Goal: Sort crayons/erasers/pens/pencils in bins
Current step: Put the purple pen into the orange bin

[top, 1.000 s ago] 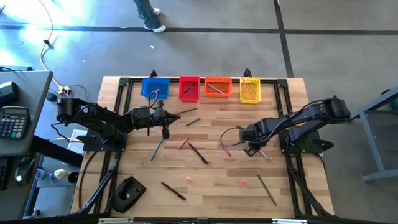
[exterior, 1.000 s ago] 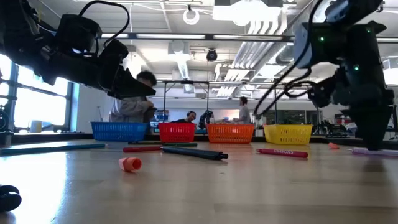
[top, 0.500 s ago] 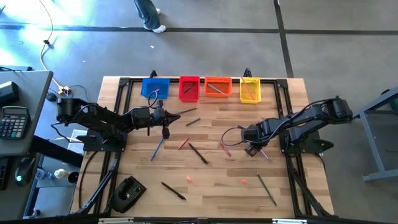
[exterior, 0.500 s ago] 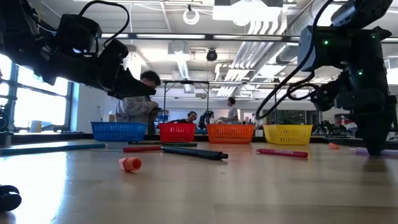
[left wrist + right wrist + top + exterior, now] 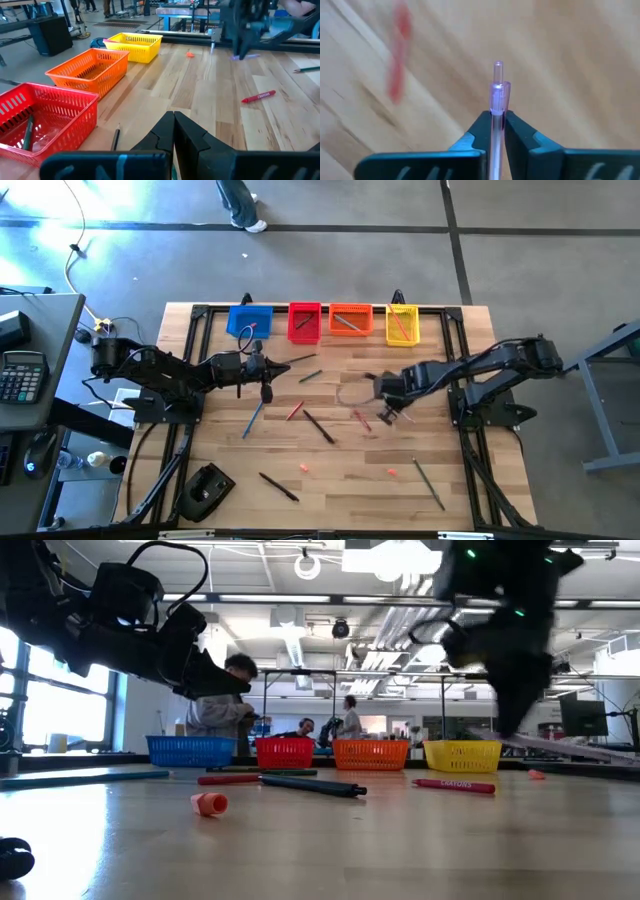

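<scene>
The wooden table [image 5: 340, 470] carries everything here, and places below are given relative to the row of four bins along its far edge: blue bin [image 5: 249, 321], red bin [image 5: 304, 322], orange bin [image 5: 350, 319], yellow bin [image 5: 402, 324], side by side.

The left gripper [image 5: 266, 369] hangs just in front of the blue and red bins, its jaws pressed together with nothing between them.

The right gripper [image 5: 388, 409] sits in front of the yellow bin, farther out toward the table's middle. Its jaws are clamped on a thin purple pen [image 5: 497, 95], which runs straight up between the two fingers and pokes out past their tips.

Two erasers lie well in front of the bins: one eraser [image 5: 303, 468] below the red bin, another eraser [image 5: 393, 473] below the yellow one.
</scene>
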Robot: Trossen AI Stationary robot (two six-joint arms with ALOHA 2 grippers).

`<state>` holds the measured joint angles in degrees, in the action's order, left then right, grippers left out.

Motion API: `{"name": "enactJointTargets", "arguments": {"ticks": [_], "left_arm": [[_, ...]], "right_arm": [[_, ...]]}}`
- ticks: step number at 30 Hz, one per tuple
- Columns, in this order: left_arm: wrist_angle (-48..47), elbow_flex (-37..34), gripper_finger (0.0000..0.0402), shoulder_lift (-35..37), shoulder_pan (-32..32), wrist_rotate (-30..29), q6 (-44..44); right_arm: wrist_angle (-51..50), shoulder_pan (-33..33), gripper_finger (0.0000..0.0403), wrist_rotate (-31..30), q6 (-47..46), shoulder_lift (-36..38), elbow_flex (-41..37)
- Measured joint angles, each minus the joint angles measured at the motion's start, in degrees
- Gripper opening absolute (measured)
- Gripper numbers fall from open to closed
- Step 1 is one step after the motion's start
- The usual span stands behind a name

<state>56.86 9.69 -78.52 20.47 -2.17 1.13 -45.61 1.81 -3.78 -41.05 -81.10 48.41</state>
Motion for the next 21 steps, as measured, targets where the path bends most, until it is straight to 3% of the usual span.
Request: {"name": "enactJointTargets", "arguments": {"ticks": [6,10,17,21], "left_arm": [[0.0,0.0,0.0000,0.0,0.0,0.0,-0.4],[0.0,0.0,0.0000,0.0,0.0,0.0,-0.4],[0.0,0.0,0.0000,0.0,0.0,0.0,0.5],[0.0,0.0,0.0000,0.0,0.0,0.0,0.6]], "right_arm": [[2.2,-8.2,0.0017,-9.0,14.0,0.0,11.4],[6.5,-15.9,0.0017,-10.0,26.8,-2.3,19.0],[8.1,-28.5,0.0017,-8.9,44.0,-16.8,34.9],[5.9,-33.9,0.0017,-4.4,49.8,-26.5,43.1]]}}
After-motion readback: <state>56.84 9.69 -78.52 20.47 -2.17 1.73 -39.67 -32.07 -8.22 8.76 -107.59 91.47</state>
